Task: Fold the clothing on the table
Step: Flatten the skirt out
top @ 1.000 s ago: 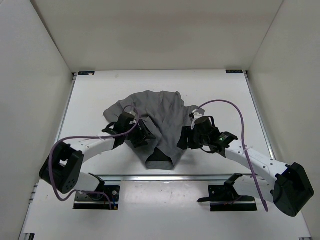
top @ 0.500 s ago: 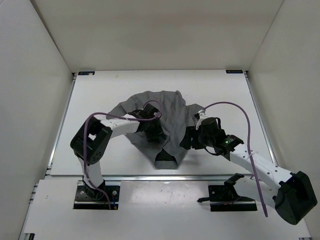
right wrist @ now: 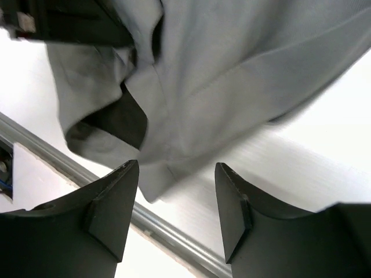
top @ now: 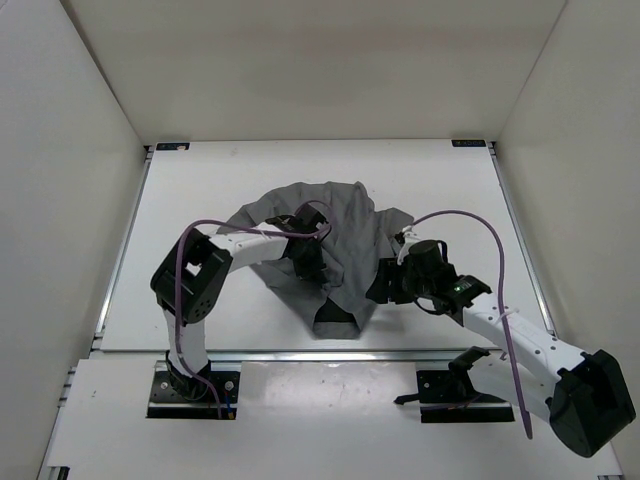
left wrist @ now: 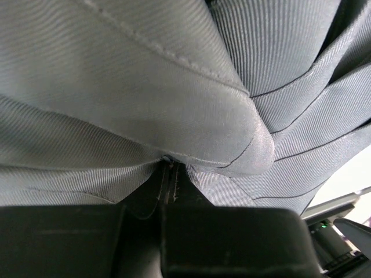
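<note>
The clothing is a grey pleated skirt lying crumpled in the middle of the table, its dark lining showing at the near end. My left gripper rests on the skirt's left-middle part. In the left wrist view its jaws are shut, pinching a fold of the grey fabric at their tips. My right gripper hovers at the skirt's near right edge. In the right wrist view it stands open, with the skirt's hem just beyond the fingertips and nothing between them.
A metal rail runs along the table's near edge, seen close under the right gripper. White walls stand on the left, right and far sides. Purple cables loop over both arms.
My left arm swung in over the skirt toward its middle and its jaws shut on a fold. The right gripper slid slightly nearer and stayed open. The skirt's near end shifted a little.
</note>
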Robot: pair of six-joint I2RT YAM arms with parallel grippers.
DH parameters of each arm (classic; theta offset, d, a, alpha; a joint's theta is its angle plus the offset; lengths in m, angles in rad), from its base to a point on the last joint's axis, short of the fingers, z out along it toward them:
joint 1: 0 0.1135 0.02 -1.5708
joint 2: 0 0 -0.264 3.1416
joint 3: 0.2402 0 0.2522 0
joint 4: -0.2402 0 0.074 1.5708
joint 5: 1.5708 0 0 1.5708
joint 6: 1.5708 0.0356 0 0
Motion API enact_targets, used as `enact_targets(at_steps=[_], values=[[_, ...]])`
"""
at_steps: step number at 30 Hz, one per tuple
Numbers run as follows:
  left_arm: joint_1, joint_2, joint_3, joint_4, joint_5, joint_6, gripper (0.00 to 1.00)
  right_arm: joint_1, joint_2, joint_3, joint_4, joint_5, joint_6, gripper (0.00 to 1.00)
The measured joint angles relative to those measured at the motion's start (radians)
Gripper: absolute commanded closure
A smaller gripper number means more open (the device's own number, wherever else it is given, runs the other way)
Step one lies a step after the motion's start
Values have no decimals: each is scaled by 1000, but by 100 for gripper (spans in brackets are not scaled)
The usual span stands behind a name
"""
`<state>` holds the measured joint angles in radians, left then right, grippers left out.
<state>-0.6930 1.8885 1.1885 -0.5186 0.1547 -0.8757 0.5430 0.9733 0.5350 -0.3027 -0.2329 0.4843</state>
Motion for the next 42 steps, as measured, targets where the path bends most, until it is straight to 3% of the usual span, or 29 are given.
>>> enact_targets(at_steps=[11, 21, 26, 28, 30, 37, 40, 41, 42], values=[[10, -162, -166, 60, -10, 17, 100, 132, 99, 91, -107, 29, 107, 44], [26, -311, -390, 241, 40, -27, 100, 184, 255, 134, -172, 92, 245, 49], [44, -360, -461, 318, 65, -35, 100, 216, 354, 172, -190, 115, 275, 61], [50, -373, -480, 332, 69, -34, 100, 232, 383, 193, -197, 123, 284, 58], [53, -387, -497, 341, 71, -34, 100, 248, 408, 227, -214, 132, 296, 49], [56, -433, -557, 396, 78, -39, 100, 262, 443, 301, -228, 147, 304, 50], [63, -434, -562, 400, 82, -39, 100, 263, 486, 310, -238, 151, 301, 67], [66, -436, -562, 401, 84, -38, 100, 265, 499, 310, -245, 154, 298, 93], [69, -438, -562, 401, 86, -38, 100, 266, 508, 310, -254, 157, 290, 100]])
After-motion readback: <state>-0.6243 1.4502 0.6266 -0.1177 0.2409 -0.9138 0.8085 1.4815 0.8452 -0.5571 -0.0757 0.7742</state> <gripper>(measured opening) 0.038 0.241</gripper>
